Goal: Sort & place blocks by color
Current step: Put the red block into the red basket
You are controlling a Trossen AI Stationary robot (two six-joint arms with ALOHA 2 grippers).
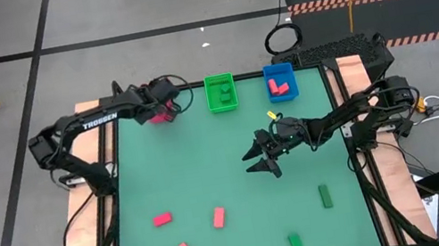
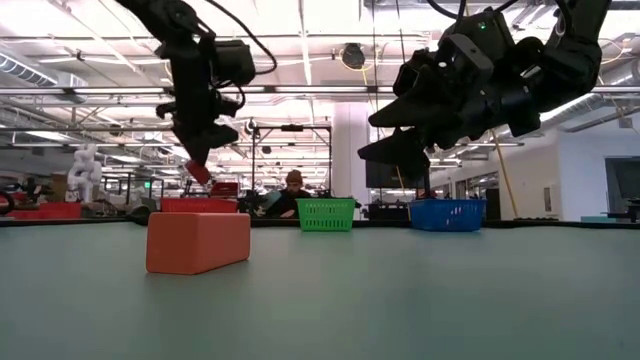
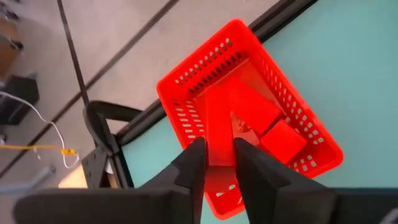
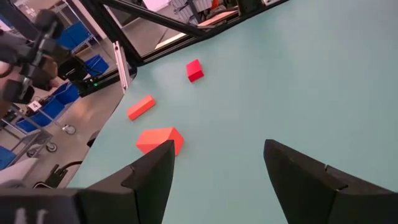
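closest to the low camera lies a red block (image 2: pixel 198 241) on the green table (image 1: pixel 227 167). left gripper (image 3: pixel 219 163) pinches a red bar (image 3: pixel 219 134) above the red bin (image 3: pixel 323 152). right gripper (image 1: pixel 262 159) hovers mid-table, fingers spread wide. more red and green blocks (image 1: pixel 325 196) lie scattered near the front edge.

Red bin (image 3: pixel 249 118): glossy perforated plastic. Bench (image 1: pixel 210 170): smooth matt green top, pale wood edges. Red blocks (image 4: pixel 160 139): smooth, matt. End effector fingers (image 4: pixel 305 174): matt black.
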